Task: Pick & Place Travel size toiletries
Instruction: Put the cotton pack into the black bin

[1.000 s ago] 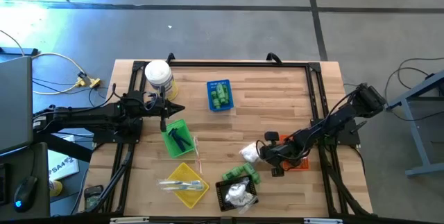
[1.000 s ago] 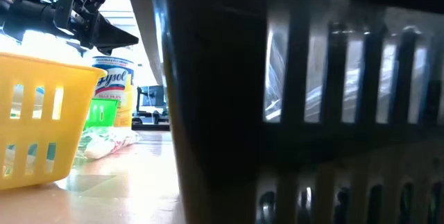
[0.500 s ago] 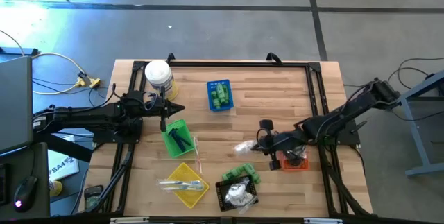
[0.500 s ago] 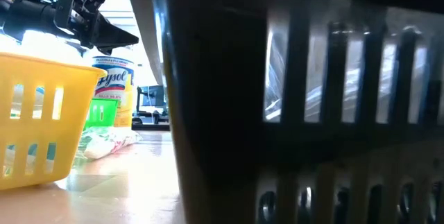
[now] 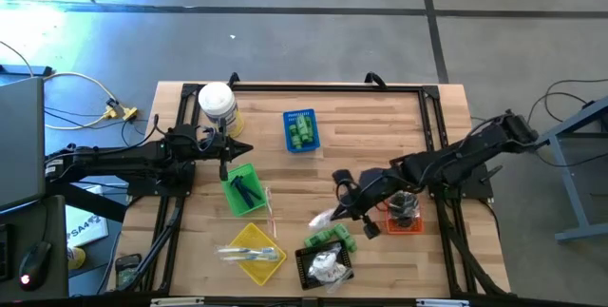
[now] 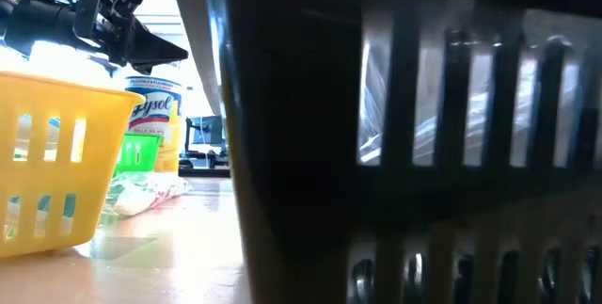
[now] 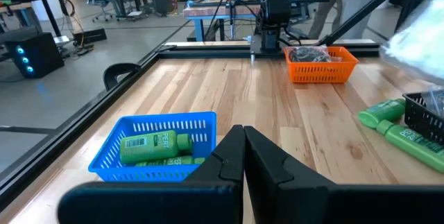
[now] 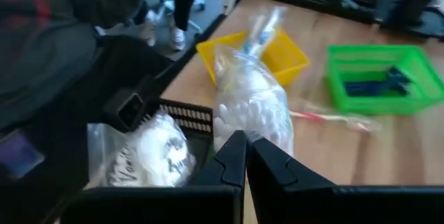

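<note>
While the left gripper [image 5: 239, 149] hangs pinched shut and empty above the far edge of the green mesh basket [image 5: 241, 188], just in front of the big white jar with the yellow label [image 5: 218, 104], all the action sits with the right gripper [image 5: 340, 214], which is clamped tight on a clear soft packet of white cotton pieces [image 5: 323, 218] and holds it above the wooden table [image 5: 380, 136], just beyond the black mesh basket [image 5: 325, 266] at the near edge. From the right wrist view, the packet [image 8: 246, 109] dangles from the closed fingertips, and below it a second white packet [image 8: 144, 154] lies inside the black basket [image 8: 182, 113], with the yellow mesh basket [image 8: 281, 54] and the green basket [image 8: 380, 78] further along. Two bright green little bottles [image 5: 332, 239] lie loose on the table, touching the black basket's far rim, right under the held packet. More green bottles [image 5: 302, 133] fill the blue mesh basket [image 5: 301, 129] toward the far side; small black pieces [image 5: 249, 191] lie in the green basket; thin pale sticks [image 5: 249, 253] rest across the yellow basket [image 5: 253, 253]. One thin stick with a red tip [image 5: 270, 210] lies on the bare wood between green and yellow baskets. An orange mesh basket [image 5: 403, 220] with dark contents sits beneath the right arm.
</note>
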Tool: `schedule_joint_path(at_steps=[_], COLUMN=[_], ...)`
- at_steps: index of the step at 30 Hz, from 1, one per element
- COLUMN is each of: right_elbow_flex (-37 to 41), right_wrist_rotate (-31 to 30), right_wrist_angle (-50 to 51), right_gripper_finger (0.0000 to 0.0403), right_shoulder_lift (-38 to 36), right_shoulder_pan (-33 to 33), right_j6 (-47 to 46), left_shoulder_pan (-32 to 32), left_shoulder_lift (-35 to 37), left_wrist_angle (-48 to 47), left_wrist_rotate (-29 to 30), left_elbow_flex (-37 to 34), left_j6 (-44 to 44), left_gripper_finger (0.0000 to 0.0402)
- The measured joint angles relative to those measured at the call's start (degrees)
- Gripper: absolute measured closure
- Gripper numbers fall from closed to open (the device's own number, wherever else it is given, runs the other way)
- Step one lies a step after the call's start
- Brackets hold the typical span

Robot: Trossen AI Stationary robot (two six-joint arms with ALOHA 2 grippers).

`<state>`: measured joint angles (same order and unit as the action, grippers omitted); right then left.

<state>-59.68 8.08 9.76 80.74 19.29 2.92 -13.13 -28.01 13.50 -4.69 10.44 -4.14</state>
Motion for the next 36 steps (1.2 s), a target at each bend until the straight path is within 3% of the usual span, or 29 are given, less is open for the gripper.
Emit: schedule_joint_path(at_steps=[11, 26, 36], right_elbow_flex=[-7.76, -8.15, -8.04], right_wrist_rotate=[14.97, 3.0, 5.03], right_wrist_angle=[-0.04, 1.99, 0.07], right_gripper_finger=[0.04, 0.04, 0.04], right_shoulder_lift=[10.54, 11.37, 19.19], right_shoulder_pan=[2.35, 6.49, 6.56], right_j6=[-6.61, -13.26, -16.39], left_shoulder_pan=[0.0, 0.02, 0.02], left_shoulder_lift=[0.02, 0.02, 0.04], left_wrist_angle=[-0.15, -0.02, -0.02], left_wrist_rotate=[-0.02, -0.48, -0.48], left_elbow_flex=[0.0, 0.0, 0.0], left_j6=[1.11, 2.93, 3.21], left_gripper_finger=[0.0401, 0.0401, 0.0402])
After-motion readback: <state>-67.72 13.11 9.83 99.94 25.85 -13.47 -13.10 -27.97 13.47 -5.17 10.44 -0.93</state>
